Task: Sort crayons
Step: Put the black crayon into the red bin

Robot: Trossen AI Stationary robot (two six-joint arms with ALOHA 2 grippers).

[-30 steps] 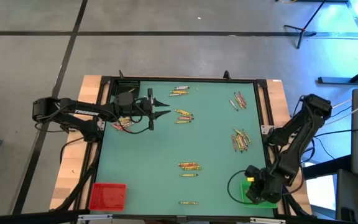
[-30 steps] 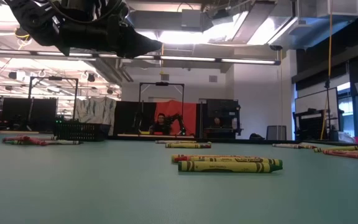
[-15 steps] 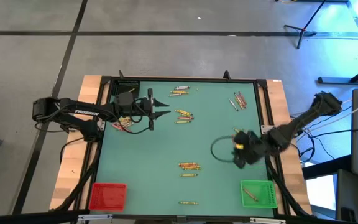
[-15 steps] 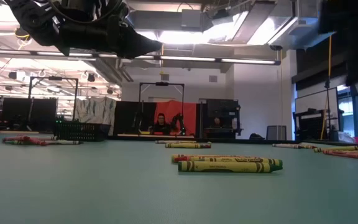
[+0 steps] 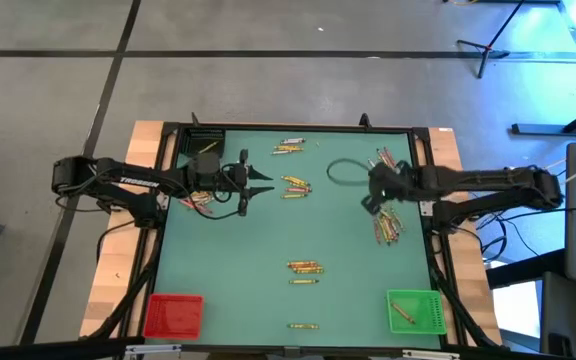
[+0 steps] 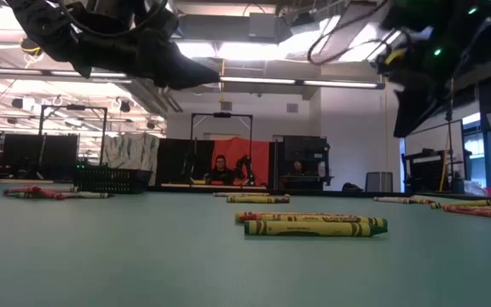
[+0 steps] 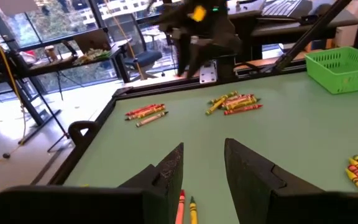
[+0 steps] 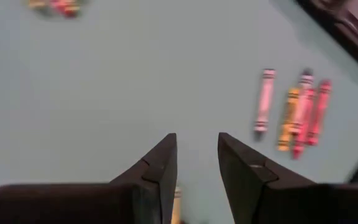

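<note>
Crayons lie flat on the green mat in small groups: far middle, centre, far right, right, near middle and far left. My left gripper is open and empty above the mat between the far-left and centre groups; its wrist view shows a red and a yellow crayon below its fingers. My right gripper is open and empty, raised between the two right-hand groups; its wrist view shows pink, orange and red crayons on the mat.
A red bin stands at the near left corner and a green bin, with a crayon in it, at the near right corner. A black bin stands at the far left. A raised black frame rims the mat.
My right gripper has swung from over the green bin at the near right corner toward the far edge, and now hangs above the mat by the right-hand crayon groups. Its forearm now points toward the left. The crayons have not moved.
</note>
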